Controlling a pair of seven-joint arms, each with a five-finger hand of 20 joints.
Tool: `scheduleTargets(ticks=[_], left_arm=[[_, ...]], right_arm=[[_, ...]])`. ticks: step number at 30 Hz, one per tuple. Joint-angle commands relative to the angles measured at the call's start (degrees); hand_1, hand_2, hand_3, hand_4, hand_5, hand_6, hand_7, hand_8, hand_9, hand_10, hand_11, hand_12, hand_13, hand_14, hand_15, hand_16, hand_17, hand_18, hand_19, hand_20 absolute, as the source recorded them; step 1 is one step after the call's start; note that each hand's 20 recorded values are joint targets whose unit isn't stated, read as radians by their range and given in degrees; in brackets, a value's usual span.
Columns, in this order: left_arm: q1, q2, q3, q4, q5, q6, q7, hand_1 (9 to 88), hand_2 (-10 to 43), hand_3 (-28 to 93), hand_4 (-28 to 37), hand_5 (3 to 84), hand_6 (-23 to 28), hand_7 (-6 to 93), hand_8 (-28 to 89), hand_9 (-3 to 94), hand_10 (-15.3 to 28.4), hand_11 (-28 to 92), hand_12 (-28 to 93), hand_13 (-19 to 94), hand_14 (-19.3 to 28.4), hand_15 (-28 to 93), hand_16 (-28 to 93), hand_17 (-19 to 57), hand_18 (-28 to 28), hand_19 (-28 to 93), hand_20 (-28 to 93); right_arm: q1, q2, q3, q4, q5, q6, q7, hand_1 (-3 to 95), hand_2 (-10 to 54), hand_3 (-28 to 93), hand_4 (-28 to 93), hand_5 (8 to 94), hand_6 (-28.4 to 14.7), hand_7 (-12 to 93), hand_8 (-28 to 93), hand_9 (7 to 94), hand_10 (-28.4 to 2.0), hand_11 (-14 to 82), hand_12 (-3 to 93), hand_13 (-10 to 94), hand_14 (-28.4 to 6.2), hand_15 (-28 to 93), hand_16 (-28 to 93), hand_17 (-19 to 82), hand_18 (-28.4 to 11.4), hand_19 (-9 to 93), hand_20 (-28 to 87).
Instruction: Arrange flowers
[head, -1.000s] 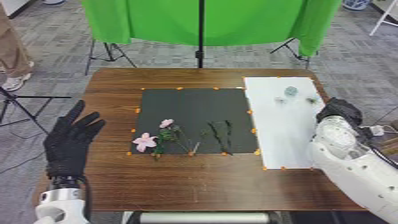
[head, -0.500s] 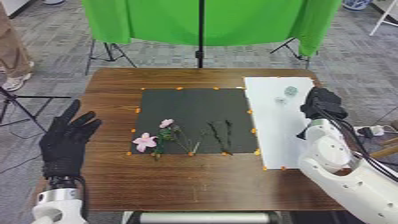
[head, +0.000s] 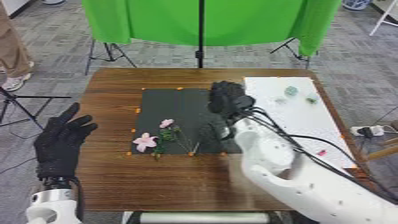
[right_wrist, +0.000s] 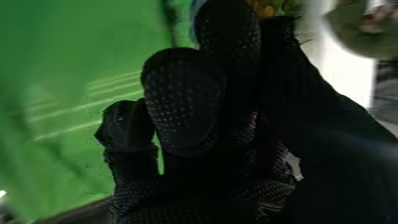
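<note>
In the head view, the right hand (head: 229, 99), in a black glove, is over the far right part of a black mat (head: 173, 105), near its border with a white sheet (head: 271, 122); whether its fingers are closed or grasping anything, I cannot tell. In the right wrist view, a small blurred yellow patch (right_wrist: 266, 9) appears at the far end of the dark glove. The left hand (head: 60, 145) is at the left edge of the brown wooden desk (head: 151, 185), fingers released and spread, well apart from the flowers. Toward the near left corner of the mat lies 1 large pink flower (head: 144, 142), with 1 smaller pink flower (head: 167, 123) farther from the robot and green leaves (head: 166, 134) between them. Thin stems (head: 189, 144) lie just right of the leaves. On the white sheet are 3 small green-grey clumps, 2 toward the far end (head: 291, 91) and 1 near the right edge (head: 311, 99), plus 1 small pink piece (head: 322, 152) beside the right arm. Beyond the desk hangs a bright green cloth (head: 160, 22)
</note>
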Motion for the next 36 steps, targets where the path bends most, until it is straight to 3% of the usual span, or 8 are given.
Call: scheduleTargets(ticks=[1,10,11,12,13,17,30,36], left_arm=[[-0.51,-0.99,-0.1,0.17,0.94,-0.11,-1.75,18.5,9.5,75,-28.3,39.2,10.4,14.4,-8,37.9,22.1,41,17,30,26.9,72,-9,-5.3,23.4,52,43],[-1.16,-1.21,0.06,0.43,1.14,-0.58,-2.42,18.6,9.5,75,-28.3,38.8,10.0,13.8,-8,37.3,21.5,39,16,28,26.9,70,-10,-5.7,23.1,51,43],[-1.11,-0.26,0.56,0.42,0.12,-0.25,-1.43,18.7,9.5,75,-28.3,38.8,10.0,13.7,-8,37.3,21.4,39,16,28,26.9,70,-10,-5.7,23.2,51,43],[-1.48,-0.76,0.42,0.54,0.73,-0.54,-2.34,18.8,9.5,75,-28.3,38.7,10.0,13.7,-8,37.2,21.5,38,16,28,27.0,70,-10,-5.7,23.2,51,43],[-1.43,0.15,0.75,0.48,-0.09,-0.22,-1.43,18.9,9.5,75,-28.3,38.7,10.0,13.7,-8,37.2,21.5,38,16,28,26.9,70,-10,-5.7,23.1,51,43],[-1.75,0.18,0.9,0.61,-0.06,-0.42,-1.48,18.9,9.5,75,-28.3,38.8,10.0,13.7,-8,37.2,21.4,38,16,28,26.9,70,-10,-5.7,23.1,51,43],[-0.97,-0.39,0.63,0.46,0.41,-0.7,-1.97,19.3,9.6,75,-28.3,38.9,10.1,13.7,-8,37.3,21.5,38,16,28,26.9,69,-10,-5.6,22.9,50,43],[-1.06,-1.62,0.1,0.52,1.85,-1.33,-3.68,19.5,9.6,75,-28.3,38.9,10.1,13.7,-8,37.3,21.5,38,16,28,26.8,69,-10,-5.7,22.9,50,43]], right_arm=[[2.87,-9.66,-4.04,5.65,-2.86,-2.77,-2.51,56.3,-9.5,69,-28,89.0,1.2,13,4,93.7,-7.0,24.5,25.3,84,-4.0,62,21,38,-21.5,93,51],[2.29,-11.58,-6.22,8.49,-6.14,-7.18,-3.72,55.0,-9.5,69,-28,87.3,2.1,13,2,93.7,-6.9,23.0,27.2,81,-4.4,65,20,36,-21.3,93,51],[2.3,-11.71,-6.56,8.6,-6.5,-7.69,-3.71,54.8,-9.5,69,-28,86.9,2.4,13,2,93.5,-6.9,22.7,27.5,81,-4.4,65,20,36,-21.3,93,51],[2.04,-11.77,-6.55,8.64,-7.04,-8.46,-3.88,54.6,-9.5,69,-28,86.4,2.5,13,2,93.3,-7.0,22.5,27.8,80,-4.5,65,20,36,-21.4,93,51],[2.25,-11.82,-7.11,8.86,-7.75,-8.58,-3.88,54.4,-9.5,69,-28,86.0,2.4,13,2,92.9,-7.0,22.4,28.2,80,-4.7,66,20,35,-21.4,93,51],[2.27,-11.89,-7.8,9.25,-9.43,-10.1,-4.25,52.3,-9.5,68,-28,82.6,2.8,13,0,90.9,-7.5,23.6,28.3,78,-5.2,67,19,34,-21.5,93,51],[1.05,-12.49,-6.25,7.87,-12.02,-12.16,-5.11,39.9,-9.5,74,-28,64.6,0.7,13,-12,76.7,-11.0,38.3,18.7,67,-8.0,76,16,28,-22.4,93,51],[0.42,-12.86,-5.67,6.44,-12.34,-12.12,-5.72,38.0,-9.5,72,-28,62.9,-0.2,13,-12,74.9,-11.6,40.4,18.5,66,-8.7,77,16,28,-22.5,93,52]])
